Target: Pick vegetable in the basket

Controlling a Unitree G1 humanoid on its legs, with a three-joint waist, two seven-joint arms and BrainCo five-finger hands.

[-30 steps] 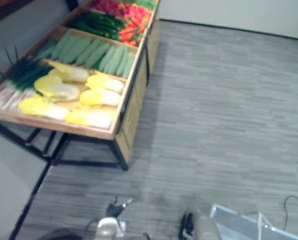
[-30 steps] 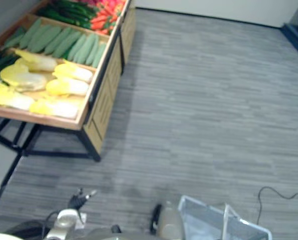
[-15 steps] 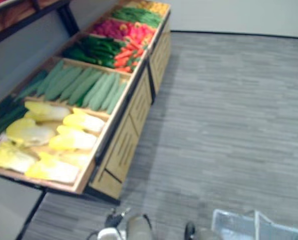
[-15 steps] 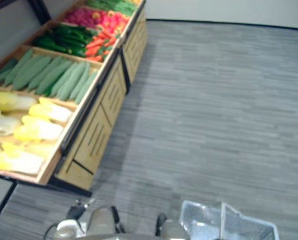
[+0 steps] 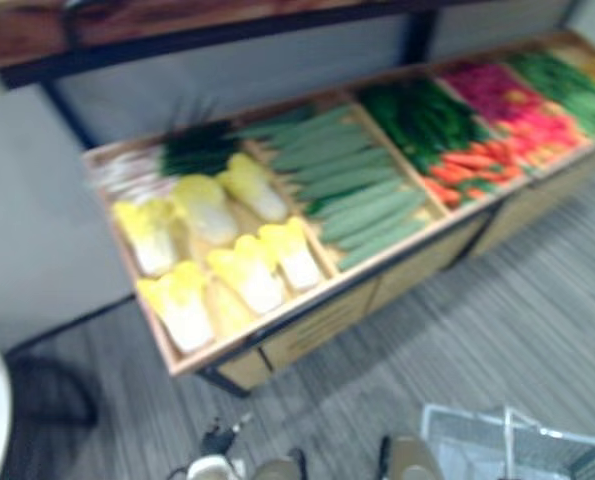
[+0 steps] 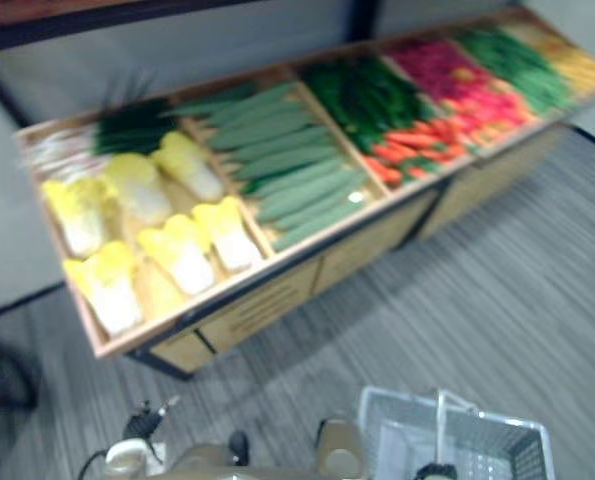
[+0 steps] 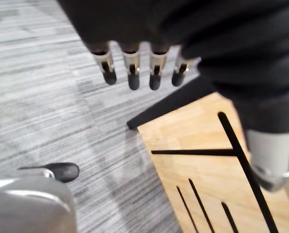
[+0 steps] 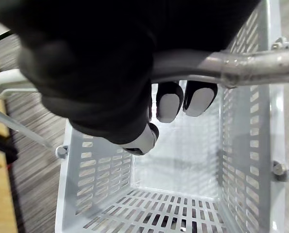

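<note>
Left wrist view showed the left hand (image 7: 133, 68) hanging with its fingers (image 7: 155, 73) straight and loosely apart, holding nothing, above the grey striped floor (image 7: 47, 97) and just beside the counter's pale wooden panel (image 7: 197, 165), which was cut with thin black slots.

In the right eye view the wooden counter (image 6: 277, 290) ran slanting from the left edge to the upper right, split by slats into compartments. At the left lay yellow cabbages (image 6: 177, 250), rounded and leafy. Long pale green vegetables (image 6: 287, 170) lay side by side next to them, then dark green ones (image 6: 352, 95) with orange carrots (image 6: 412, 140), then red (image 6: 447, 70) and green heaps (image 6: 517, 60). Bare floor spread along the counter's front edge to the right.

At the lower right, the right hand (image 8: 169, 102) had its fingers curled round the grey metal handle (image 8: 241, 68) of the pale perforated plastic basket (image 8: 241, 145), well apart from the vegetables.
</note>
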